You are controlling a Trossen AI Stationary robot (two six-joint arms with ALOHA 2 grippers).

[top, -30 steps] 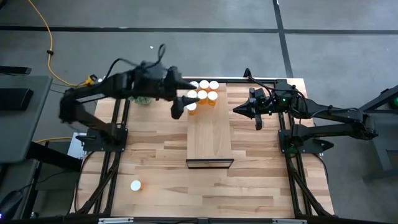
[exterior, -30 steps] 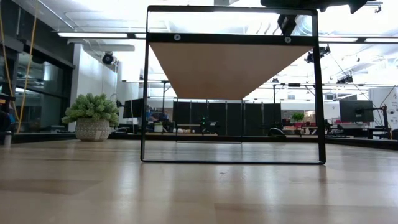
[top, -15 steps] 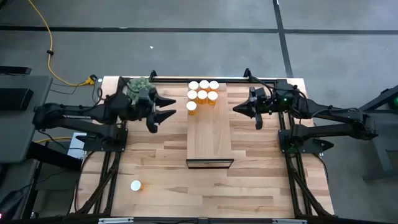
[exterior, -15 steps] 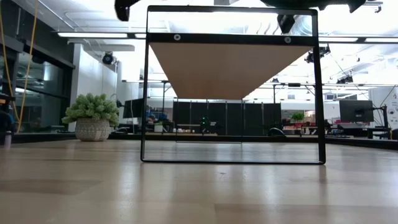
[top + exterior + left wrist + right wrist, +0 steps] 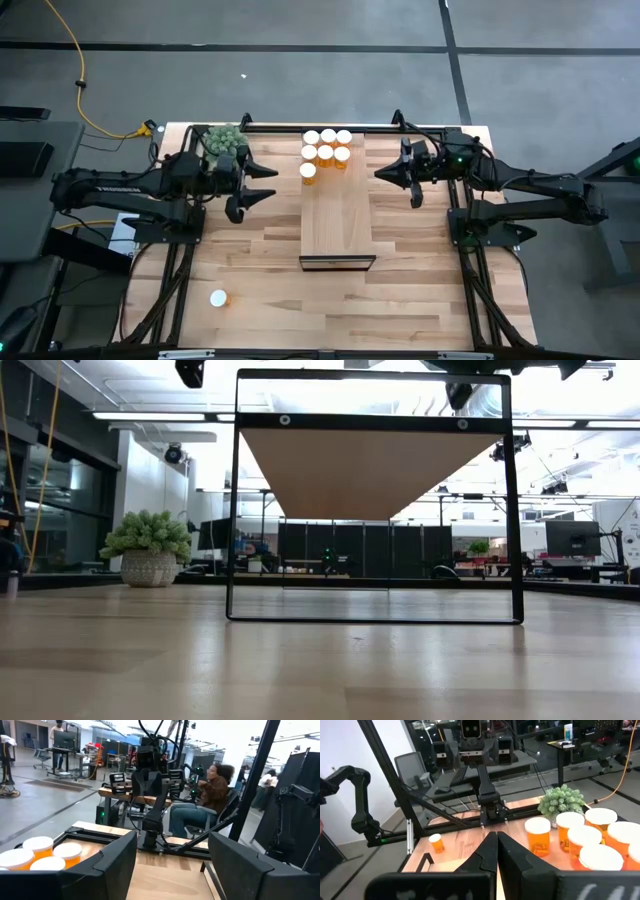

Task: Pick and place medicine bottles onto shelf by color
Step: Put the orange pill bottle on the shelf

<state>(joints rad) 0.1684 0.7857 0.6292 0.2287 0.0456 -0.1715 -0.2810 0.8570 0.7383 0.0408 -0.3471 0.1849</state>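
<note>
The shelf [image 5: 337, 200] stands in the middle of the table [image 5: 420, 300]. Seven bottles [image 5: 326, 152] are grouped at its far end, and the near part of the board is bare. One more bottle [image 5: 218, 298] lies alone on the table near the front left edge. The left gripper [image 5: 262, 184] hangs left of the shelf, near the plant [image 5: 224, 141], fingers apart and holding nothing. The right gripper [image 5: 381, 175] waits right of the shelf, fingers together. Only the low view shows the open space under the shelf.
</note>
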